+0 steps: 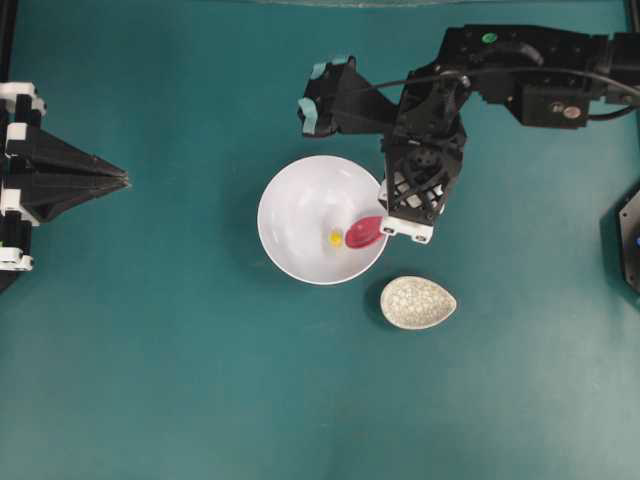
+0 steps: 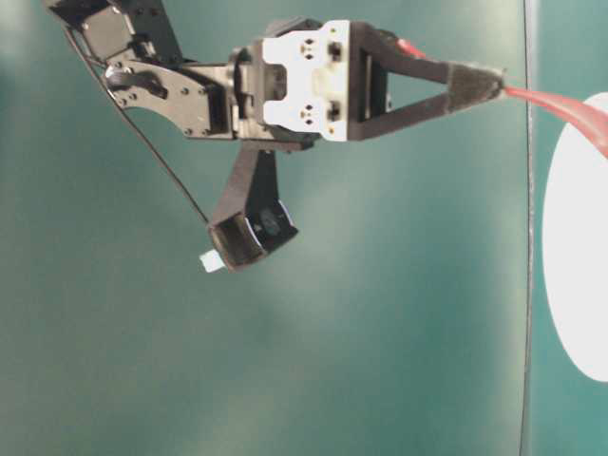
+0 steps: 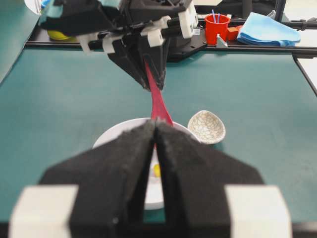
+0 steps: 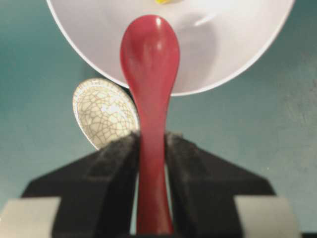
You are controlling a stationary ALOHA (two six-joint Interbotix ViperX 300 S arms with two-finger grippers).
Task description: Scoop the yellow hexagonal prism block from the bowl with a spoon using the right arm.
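Observation:
The white bowl (image 1: 290,200) stands mid-table with the tiny yellow hexagonal prism block (image 1: 335,238) lying in its near-right part. My right gripper (image 1: 390,220) hangs over the bowl's right rim, pointing steeply down and shut on the red spoon's handle. The spoon (image 1: 365,232) has its scoop inside the bowl, just right of the block, which does not lie in it. In the right wrist view the spoon (image 4: 150,64) runs out from between the fingers over the bowl (image 4: 233,44), the block (image 4: 162,1) beyond its tip. My left gripper (image 1: 125,180) rests shut and empty at the far left.
A small speckled teardrop dish (image 1: 417,302) sits just below and right of the bowl, close under the right gripper. A red cup (image 3: 217,27) and a blue cloth (image 3: 267,29) lie beyond the table's far end. A dark fixture (image 1: 628,240) stands at the right edge.

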